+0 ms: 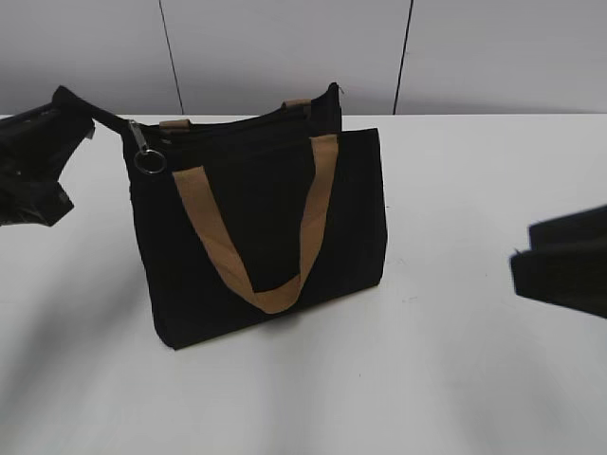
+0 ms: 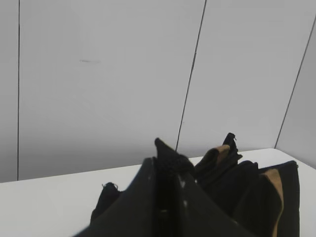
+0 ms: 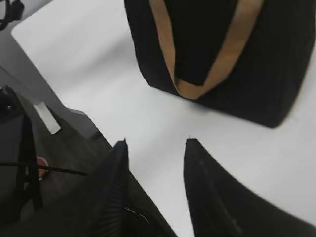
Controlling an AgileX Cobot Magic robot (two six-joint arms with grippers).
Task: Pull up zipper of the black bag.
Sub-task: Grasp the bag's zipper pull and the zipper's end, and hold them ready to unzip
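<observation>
One black bag (image 1: 266,237), one zipper (image 1: 147,152), two handles (image 1: 275,237)

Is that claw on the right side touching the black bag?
No, the right gripper hangs open over bare white table, clearly apart from the black bag.

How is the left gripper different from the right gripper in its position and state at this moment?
The left gripper is at the top corner of the black bag, pinching fabric beside the zipper; the right gripper hangs over the bare table, away from the bag. The left fingers are closed; the right fingers stand apart and hold nothing. Both are black.
</observation>
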